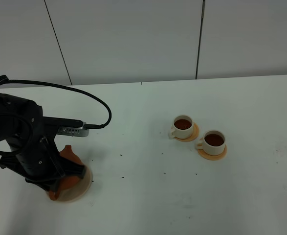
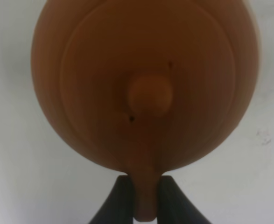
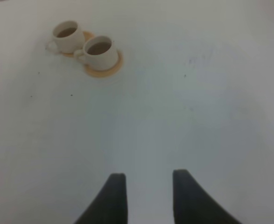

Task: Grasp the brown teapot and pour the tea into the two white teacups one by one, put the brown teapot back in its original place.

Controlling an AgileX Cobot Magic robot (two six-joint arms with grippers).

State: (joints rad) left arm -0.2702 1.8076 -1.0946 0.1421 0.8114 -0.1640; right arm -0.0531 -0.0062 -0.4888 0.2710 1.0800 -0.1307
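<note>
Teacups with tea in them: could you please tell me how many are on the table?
2. One teacup sits on an orange saucer right of the table's centre; the other teacup sits on its own saucer just right and nearer. None seems hidden.

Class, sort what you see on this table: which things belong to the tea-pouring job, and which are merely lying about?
Belonging to the job:
brown teapot, held by the left pincer
two white teacups, both holding tea
pale coaster plate under the teapot

Lying about:
orange saucers under the cups
dark specks on the table
</note>
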